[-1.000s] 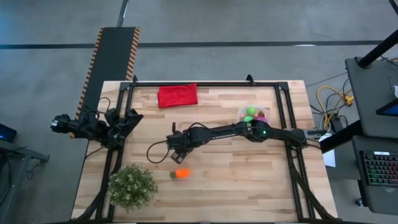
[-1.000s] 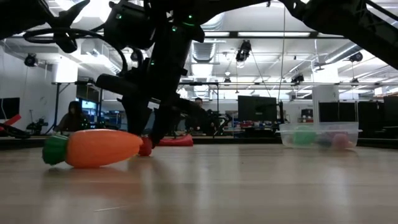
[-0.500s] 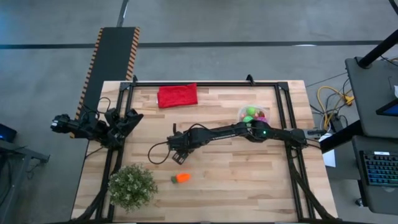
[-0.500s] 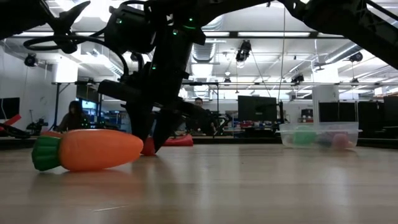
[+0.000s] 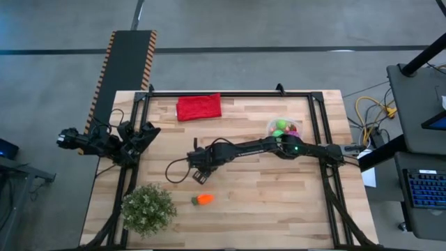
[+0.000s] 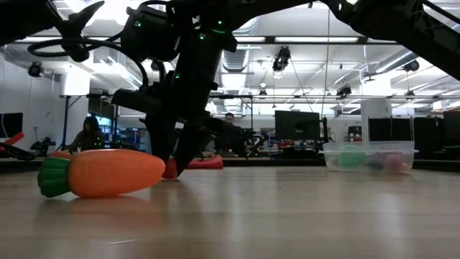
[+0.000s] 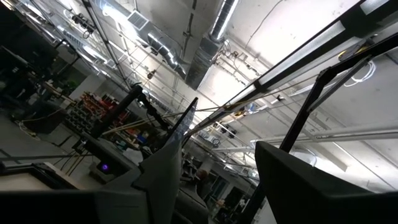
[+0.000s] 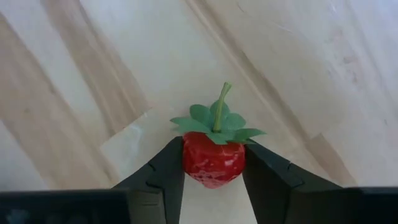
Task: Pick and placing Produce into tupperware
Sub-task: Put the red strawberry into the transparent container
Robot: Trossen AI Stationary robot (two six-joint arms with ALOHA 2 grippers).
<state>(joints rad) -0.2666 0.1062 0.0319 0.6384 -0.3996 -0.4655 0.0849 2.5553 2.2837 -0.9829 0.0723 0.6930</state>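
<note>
1. The counter (image 5: 265, 195) was pale wood planks in a black frame, with a red cloth (image 5: 198, 107) near its far edge and a bushy potted plant (image 5: 148, 208) at its near left corner.
2. The right arm stretched low across the counter's middle; its end effector (image 5: 200, 175) pinched a red strawberry (image 8: 213, 157) with a green leafy cap, both fingers (image 8: 163, 174) touching the fruit's sides.
3. The left end effector (image 5: 143, 134) rested at the counter's left edge, fingers apart.
4. The clear round tupperware (image 5: 284, 128) sat far right, holding green and pink produce.
5. An orange carrot (image 5: 203, 199) with a green top lay on its side, just beside the right end effector.
</note>
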